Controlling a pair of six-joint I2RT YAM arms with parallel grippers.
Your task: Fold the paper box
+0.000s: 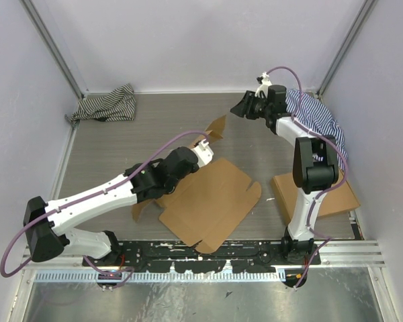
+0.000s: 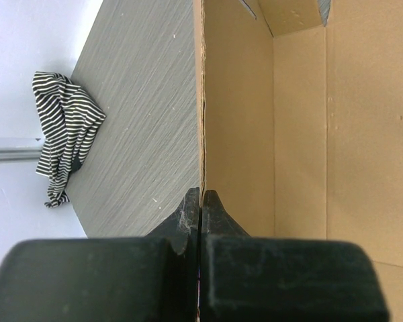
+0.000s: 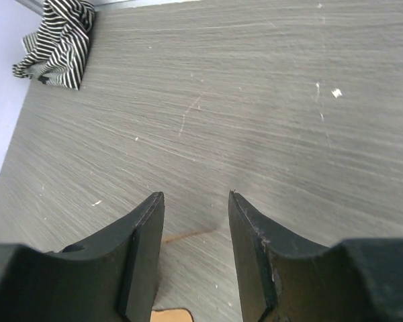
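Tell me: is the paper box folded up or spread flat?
Mostly flat: the paper box lies spread, one flap pinched in the left jaws.

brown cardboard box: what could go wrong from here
The left gripper pinches only the thin edge of the brown die-cut cardboard box; it may slip off or crease it. The right gripper hangs open over the grey table, apart from the box, so the sheet could slide when pulled.
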